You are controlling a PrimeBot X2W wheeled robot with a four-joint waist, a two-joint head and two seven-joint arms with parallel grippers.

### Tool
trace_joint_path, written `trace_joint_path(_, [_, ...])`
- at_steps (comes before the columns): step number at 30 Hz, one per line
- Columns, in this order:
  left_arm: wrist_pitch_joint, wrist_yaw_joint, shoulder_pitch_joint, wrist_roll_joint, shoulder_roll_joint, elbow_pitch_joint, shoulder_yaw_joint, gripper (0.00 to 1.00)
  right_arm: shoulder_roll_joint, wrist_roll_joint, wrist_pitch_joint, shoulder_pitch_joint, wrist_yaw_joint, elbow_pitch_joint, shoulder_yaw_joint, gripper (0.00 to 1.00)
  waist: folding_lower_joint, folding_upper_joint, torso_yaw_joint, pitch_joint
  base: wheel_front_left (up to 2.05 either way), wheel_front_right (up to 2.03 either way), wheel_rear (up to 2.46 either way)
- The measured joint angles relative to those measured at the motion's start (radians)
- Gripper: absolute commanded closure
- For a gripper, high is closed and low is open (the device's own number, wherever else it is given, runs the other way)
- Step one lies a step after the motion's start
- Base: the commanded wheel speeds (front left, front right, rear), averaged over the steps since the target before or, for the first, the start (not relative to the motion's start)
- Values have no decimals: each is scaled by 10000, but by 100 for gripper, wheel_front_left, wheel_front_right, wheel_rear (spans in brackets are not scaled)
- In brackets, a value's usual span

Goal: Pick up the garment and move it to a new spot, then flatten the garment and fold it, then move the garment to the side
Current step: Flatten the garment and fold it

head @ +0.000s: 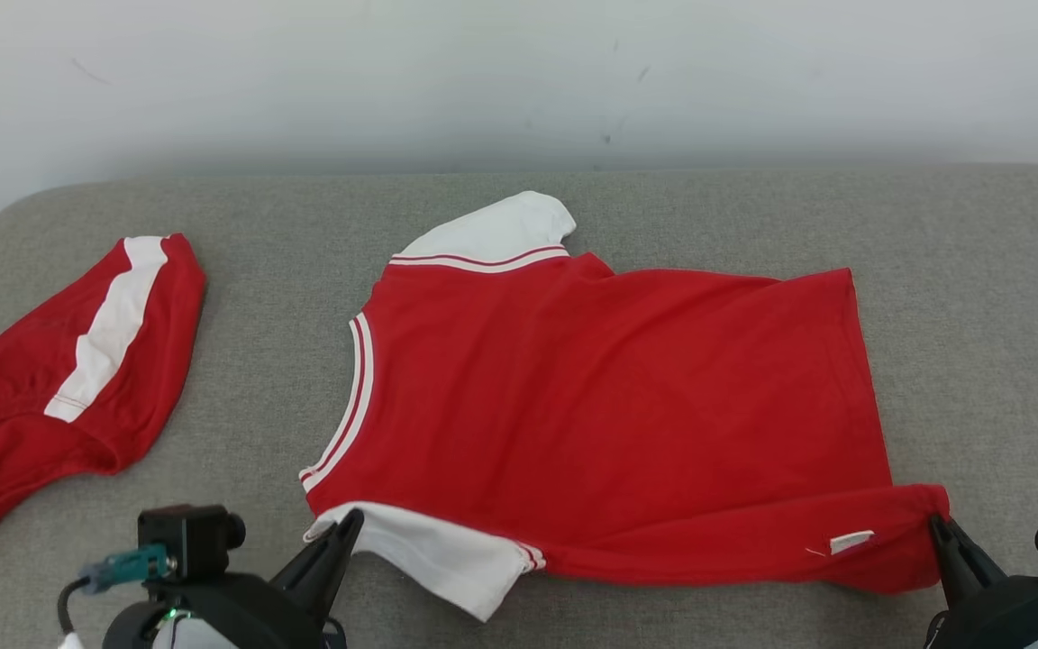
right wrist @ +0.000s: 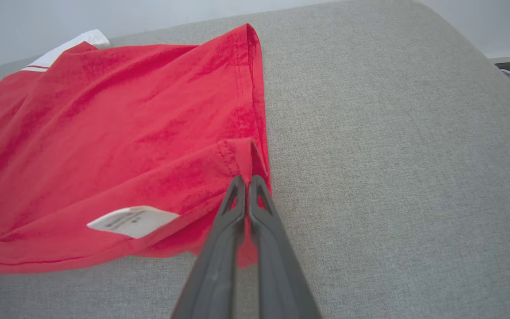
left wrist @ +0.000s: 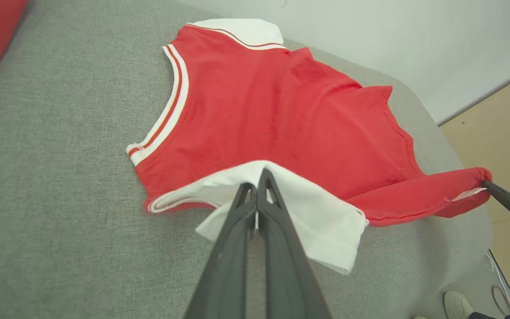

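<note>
The garment [head: 609, 406] is a red shirt with white sleeves and striped trim, spread over the grey cushioned surface [head: 519, 207] with its collar to the left. Its near long edge is lifted and rolled over. My left gripper [head: 352, 521] is shut on the near white sleeve [left wrist: 308, 208] at the shoulder. My right gripper [head: 936, 523] is shut on the near hem corner [right wrist: 241, 159], beside a white care label [right wrist: 133, 220]. The far white sleeve [head: 501, 230] lies flat at the back.
A second red garment with a white stripe [head: 59, 370] lies crumpled at the left edge of the surface. A pale wall [head: 519, 81] runs behind. Past the right end, the left wrist view shows wooden floor [left wrist: 503, 133] and a shoe [left wrist: 456, 305].
</note>
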Motion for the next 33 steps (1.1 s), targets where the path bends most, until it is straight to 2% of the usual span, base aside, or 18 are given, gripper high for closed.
trace_joint_path(13, [-165, 184, -856, 113, -324, 926, 207, 100, 109, 286, 82, -739, 13, -88, 82, 100, 0, 0, -210, 222, 0, 0, 0])
trace_joint_path(23, [-481, 263, -1852, 301, -675, 1714, 366, 100, 182, 545, 84, -1186, 98, 314, 71, 100, 0, 0, -273, 360, 0, 0, 0])
trace_joint_path(33, [-660, 174, -2843, 673, -926, 2727, 21, 100, 301, 972, 77, -2166, 209, 1068, 104, 100, 1, 0, -427, 490, 0, 0, 0])
